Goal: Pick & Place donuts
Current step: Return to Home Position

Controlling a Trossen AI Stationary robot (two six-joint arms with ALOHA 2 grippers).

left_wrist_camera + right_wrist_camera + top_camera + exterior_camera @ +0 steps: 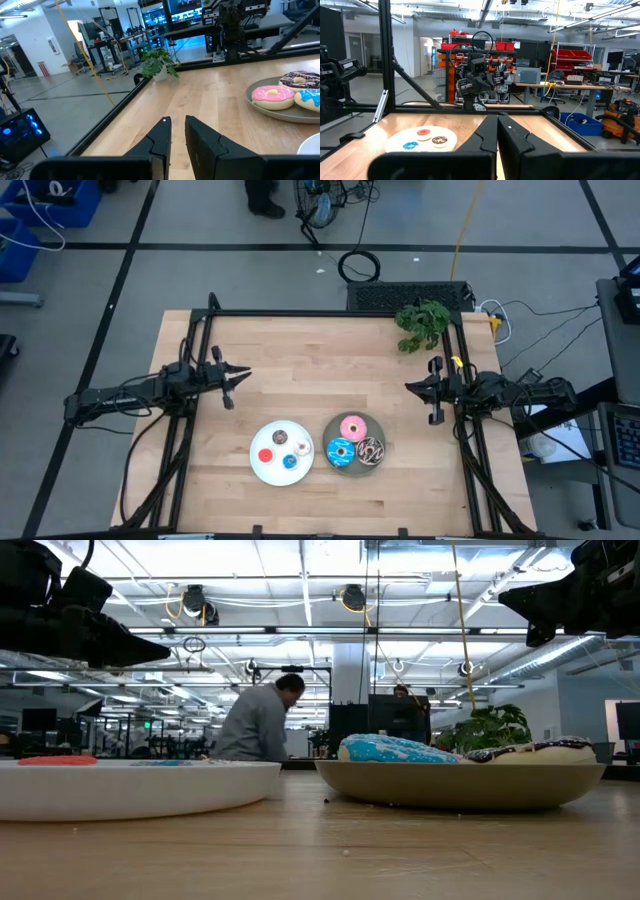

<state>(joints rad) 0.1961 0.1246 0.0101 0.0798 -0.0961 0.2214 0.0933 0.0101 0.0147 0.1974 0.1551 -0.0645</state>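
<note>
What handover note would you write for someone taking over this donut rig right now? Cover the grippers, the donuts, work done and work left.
Left gripper: empty, fingers slightly apart, left of both plates, touching nothing.
Right gripper: empty, shut, right of the plates.
White plate: four tiny ones, brown donut, white donut, red donut, blue donut.
Grey plate: pink donut, blue sprinkled donut, dark brown drizzled donut.
Done: all seven plated. Left: no loose donut visible; probably only settling the arms at home.
</note>
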